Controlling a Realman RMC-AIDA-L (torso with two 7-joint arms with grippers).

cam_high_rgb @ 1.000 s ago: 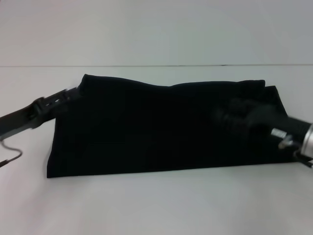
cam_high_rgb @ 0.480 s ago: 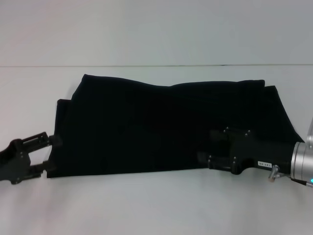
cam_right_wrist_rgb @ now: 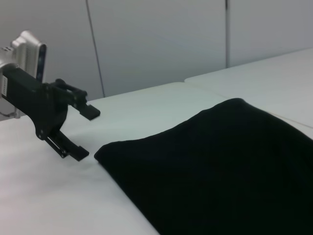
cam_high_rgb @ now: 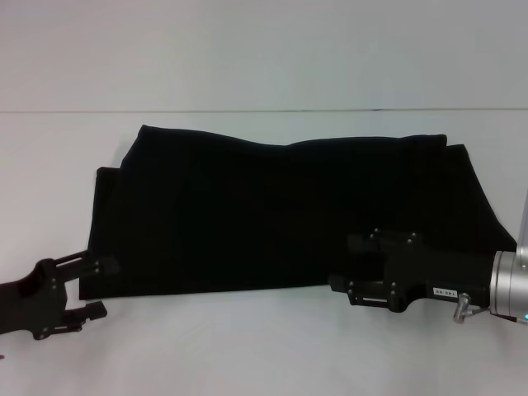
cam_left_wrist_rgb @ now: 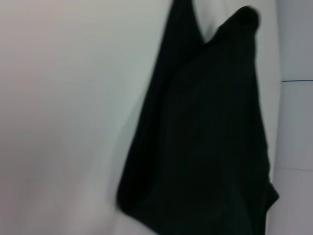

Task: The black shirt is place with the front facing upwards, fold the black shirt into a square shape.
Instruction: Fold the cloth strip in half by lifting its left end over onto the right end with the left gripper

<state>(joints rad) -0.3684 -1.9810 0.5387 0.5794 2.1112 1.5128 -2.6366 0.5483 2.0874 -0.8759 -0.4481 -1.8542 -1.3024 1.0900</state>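
The left gripper [cam_high_rgb: 97, 287] stands open and empty, its jaws bracketing the near left corner of the black shirt [cam_high_rgb: 280, 214], which lies as a wide folded band on the table [cam_high_rgb: 247, 346]. The right gripper [cam_high_rgb: 342, 262] seems open over the near hem. Each should pinch every layer before lifting.

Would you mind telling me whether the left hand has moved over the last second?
Yes. The left hand has come toward the camera along the black shirt's left edge, from its far corner to its near corner.
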